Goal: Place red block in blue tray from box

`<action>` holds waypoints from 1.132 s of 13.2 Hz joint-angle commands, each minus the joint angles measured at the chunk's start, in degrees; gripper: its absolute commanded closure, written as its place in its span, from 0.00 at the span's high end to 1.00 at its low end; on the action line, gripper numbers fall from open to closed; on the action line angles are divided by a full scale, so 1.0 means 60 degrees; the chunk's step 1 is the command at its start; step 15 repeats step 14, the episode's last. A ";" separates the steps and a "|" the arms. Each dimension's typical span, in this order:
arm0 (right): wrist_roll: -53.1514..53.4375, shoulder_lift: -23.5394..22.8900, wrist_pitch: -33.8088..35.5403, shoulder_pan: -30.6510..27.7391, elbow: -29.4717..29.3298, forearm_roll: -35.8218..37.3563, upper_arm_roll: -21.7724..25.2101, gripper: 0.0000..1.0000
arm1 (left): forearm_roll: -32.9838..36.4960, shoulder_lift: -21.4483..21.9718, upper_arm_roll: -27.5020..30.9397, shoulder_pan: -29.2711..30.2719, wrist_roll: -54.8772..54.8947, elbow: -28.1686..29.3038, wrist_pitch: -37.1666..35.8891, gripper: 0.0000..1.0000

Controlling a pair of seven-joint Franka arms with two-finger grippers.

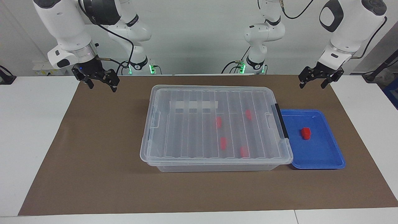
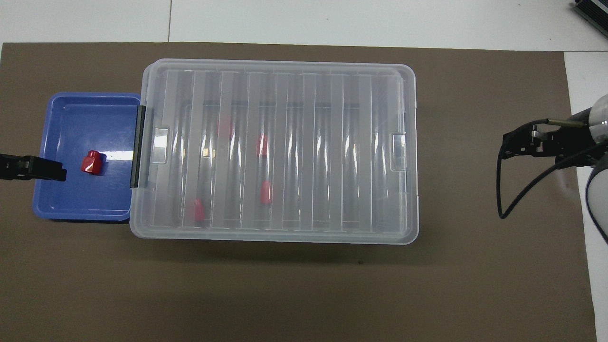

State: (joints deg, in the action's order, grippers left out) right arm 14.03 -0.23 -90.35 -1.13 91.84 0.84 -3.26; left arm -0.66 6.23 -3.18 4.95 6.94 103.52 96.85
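Inside blue tray [image 1: 329, 157]: red block [image 1: 305, 133] delivered, box [image 1: 186, 130] lidded. Left gripper [image 1: 317, 81] and right gripper [image 1: 101, 82] raised, jaws released, waiting; nothing further needed.

You see an evenly bright scene lit from above, with both views sharp edge to edge. White glare streaks run across the ribbed lid of the box [image 2: 280, 147] and one patch shines in the blue tray [image 2: 76, 194]. Soft shadow falls on the table [image 2: 304, 289] beneath the box's nearer edge.
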 commanded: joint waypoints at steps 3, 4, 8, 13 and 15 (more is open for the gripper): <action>0.0094 0.0243 -0.0147 -0.0076 0.0308 0.0124 -0.0071 1.00 | 0.0022 0.0250 -0.0114 0.0171 0.0001 0.0296 -0.0044 1.00; 0.0094 0.0243 -0.0147 -0.0076 0.0308 0.0124 -0.0086 1.00 | 0.0022 0.0250 -0.0114 0.0171 0.0001 0.0296 -0.0044 1.00; 0.0123 0.0243 -0.0147 -0.0076 0.0308 0.0124 -0.0072 1.00 | 0.0022 0.0250 -0.0070 0.0083 0.0001 0.0296 -0.0044 1.00; 0.0123 0.0243 -0.0147 -0.0076 0.0323 0.0124 -0.0071 1.00 | 0.0036 0.0105 -0.0070 -0.0151 0.0030 0.0311 0.0103 1.00; 0.0138 0.0243 -0.0147 -0.0076 0.0323 0.0124 -0.0071 1.00 | 0.0181 -0.0027 -0.0055 -0.0354 0.0030 0.0180 0.0088 1.00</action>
